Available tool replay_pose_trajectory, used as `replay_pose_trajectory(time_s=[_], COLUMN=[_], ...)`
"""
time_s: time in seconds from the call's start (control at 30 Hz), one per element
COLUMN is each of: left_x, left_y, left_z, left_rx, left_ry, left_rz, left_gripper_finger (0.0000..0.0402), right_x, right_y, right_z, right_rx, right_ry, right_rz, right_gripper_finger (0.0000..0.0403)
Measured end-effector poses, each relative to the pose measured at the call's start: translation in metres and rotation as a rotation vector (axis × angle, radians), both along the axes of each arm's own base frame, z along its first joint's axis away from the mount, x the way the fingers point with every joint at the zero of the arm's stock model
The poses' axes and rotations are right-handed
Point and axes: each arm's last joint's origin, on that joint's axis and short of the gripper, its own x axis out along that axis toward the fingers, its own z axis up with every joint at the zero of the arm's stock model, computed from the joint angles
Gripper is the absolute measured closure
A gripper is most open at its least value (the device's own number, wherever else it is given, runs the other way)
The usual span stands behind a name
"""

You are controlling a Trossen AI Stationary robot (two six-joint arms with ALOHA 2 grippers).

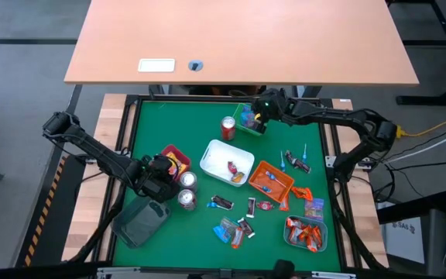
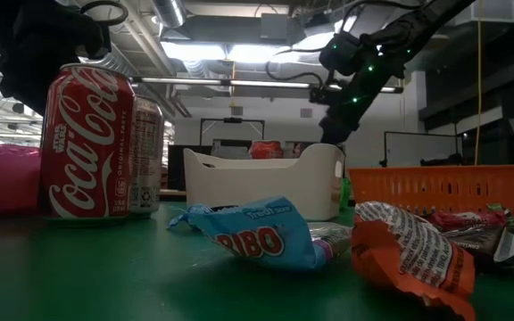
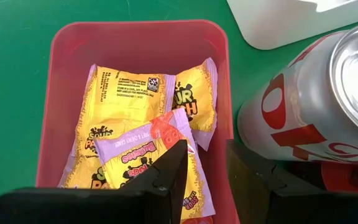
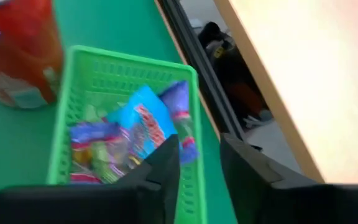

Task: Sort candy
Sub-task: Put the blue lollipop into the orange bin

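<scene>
Candy lay in two groups: sorted into trays, and loose on the green mat at lower centre and lower right of the high view. At left centre, the left gripper point(image 1: 163, 177) hung over the pink tray point(image 1: 173, 152), fingers parted, nothing between them; yellow packets point(image 3: 145, 99) reading "Sour Patch" lay below it, a purple-edged one on top, with Coca-Cola cans point(image 1: 185, 189) just beside the tray. Moving right, the white bin point(image 1: 224, 159) held a few pieces and the orange basket point(image 1: 272, 180) some more. At upper centre, the right gripper point(image 1: 259, 108) stood above the green basket point(image 1: 248, 120), jaws apart with a gap and empty; blue and purple packets point(image 4: 143, 127) sat directly under it. Loose sweets point(image 1: 238, 226) lay below both grippers in the frame, a blue packet point(image 2: 255, 234) marked "Haribo" among them; the nearest looked closer to the right gripper, which seemed the better placed for a next pick. Their long axes pointed every way.
</scene>
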Motion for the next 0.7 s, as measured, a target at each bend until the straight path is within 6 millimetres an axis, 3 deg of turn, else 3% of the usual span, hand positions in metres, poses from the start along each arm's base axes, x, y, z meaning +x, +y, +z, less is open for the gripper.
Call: replay_pose_trajectory(time_s=[0.13, 0.33, 0.47, 0.7], left_x=[0.000, 0.000, 0.000, 0.000], left_y=[0.000, 0.000, 0.000, 0.000], left_z=[0.000, 0.000, 0.000, 0.000], left_rx=[0.000, 0.000, 0.000, 0.000], left_ry=[0.000, 0.000, 0.000, 0.000], left_rz=[0.000, 0.000, 0.000, 0.000], left_gripper_finger=[0.0302, 0.0302, 0.0302, 0.0302], right_x=[-0.006, -0.027, -0.043, -0.065], right_y=[0.000, 0.013, 0.024, 0.040], right_z=[0.007, 0.046, 0.069, 0.089], right_rx=[-0.010, 0.140, 0.239, 0.384], right_ry=[0.108, 0.322, 0.293, 0.199], right_rz=[-0.056, -0.075, -0.089, -0.107], right_gripper_finger=[0.0261, 0.0258, 0.0259, 0.0260])
